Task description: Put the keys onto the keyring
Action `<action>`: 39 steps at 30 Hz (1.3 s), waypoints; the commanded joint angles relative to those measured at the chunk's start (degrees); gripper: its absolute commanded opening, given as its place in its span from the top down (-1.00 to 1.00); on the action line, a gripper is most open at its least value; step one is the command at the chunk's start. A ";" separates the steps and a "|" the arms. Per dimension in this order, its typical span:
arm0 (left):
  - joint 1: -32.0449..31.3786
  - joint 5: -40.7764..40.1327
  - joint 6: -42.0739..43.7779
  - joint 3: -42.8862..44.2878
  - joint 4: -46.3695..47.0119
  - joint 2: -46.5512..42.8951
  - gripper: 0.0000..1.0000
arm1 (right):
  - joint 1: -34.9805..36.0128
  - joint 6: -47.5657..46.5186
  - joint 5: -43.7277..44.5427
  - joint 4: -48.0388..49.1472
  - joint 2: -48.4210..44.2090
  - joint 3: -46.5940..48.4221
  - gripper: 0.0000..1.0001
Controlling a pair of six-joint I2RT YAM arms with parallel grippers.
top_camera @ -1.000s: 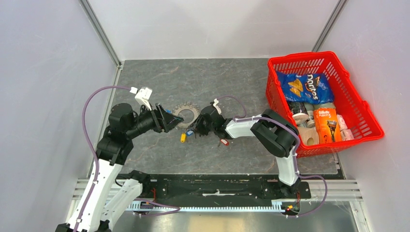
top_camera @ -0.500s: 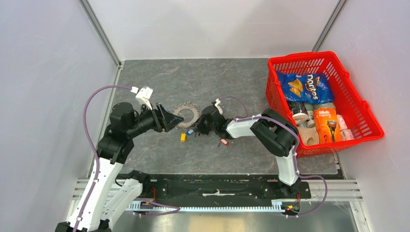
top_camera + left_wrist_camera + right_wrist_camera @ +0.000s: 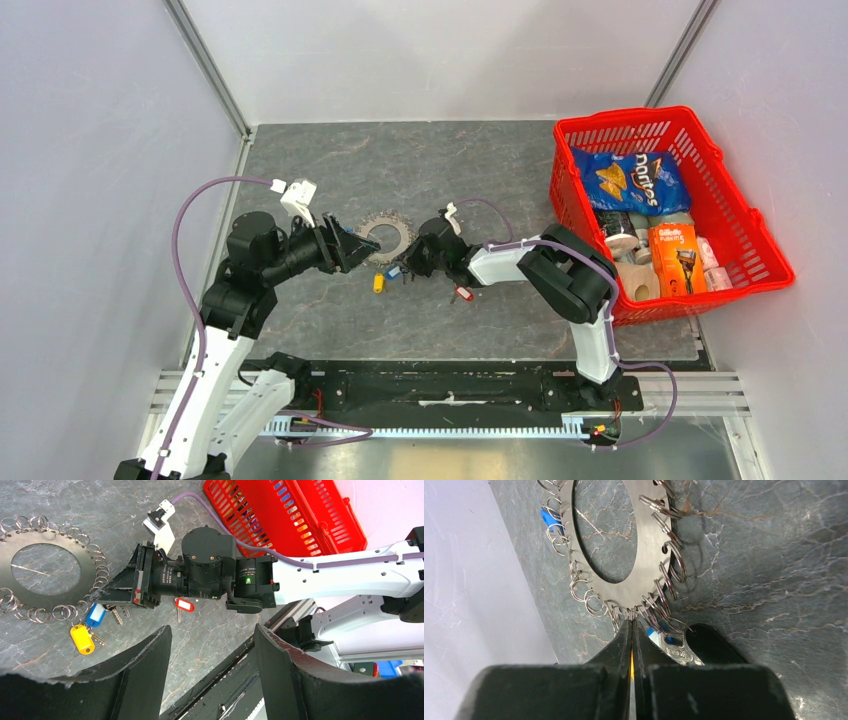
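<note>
Table [image 3: 450,160], red basket [image 3: 742,208] of groceries [image 3: 630,182]; left end effector [image 3: 211,632] agape, empty; right end effector [image 3: 631,623] closed against keyring [image 3: 646,565]

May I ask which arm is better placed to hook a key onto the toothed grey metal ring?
Right. The right tool is shut at the rim of the toothed grey metal ring, the blue-tagged silver key beside it. The left tool hangs open.

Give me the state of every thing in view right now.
keyring: flat on the table.
blue-tagged key: at keyring's rim, attachment unclear.
yellow-tagged key: on the table beside keyring.
red-tagged key: on the table, apart from keyring.
left gripper: open, empty.
right gripper: shut at keyring's rim.
basket: upright, filled.
</note>
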 commanded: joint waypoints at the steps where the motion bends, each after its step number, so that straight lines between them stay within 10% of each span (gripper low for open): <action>1: -0.35 1.08 2.29 0.30 1.07 -0.03 -0.36 | -0.26 0.06 1.13 2.23 0.86 -0.40 1.00; 18: -0.44 4.49 0.48 1.95 1.29 -1.28 -0.36 | -3.57 -31.52 -8.25 -8.95 -22.61 -5.46 1.00; 28: -0.44 7.49 -3.48 1.38 6.50 -4.74 -0.36 | -4.83 -54.51 -28.31 -30.01 -38.83 4.59 1.00; 39: -0.45 13.49 -14.96 -2.06 21.75 -10.06 -0.36 | -4.83 -60.65 -39.88 -39.17 -52.00 12.77 1.00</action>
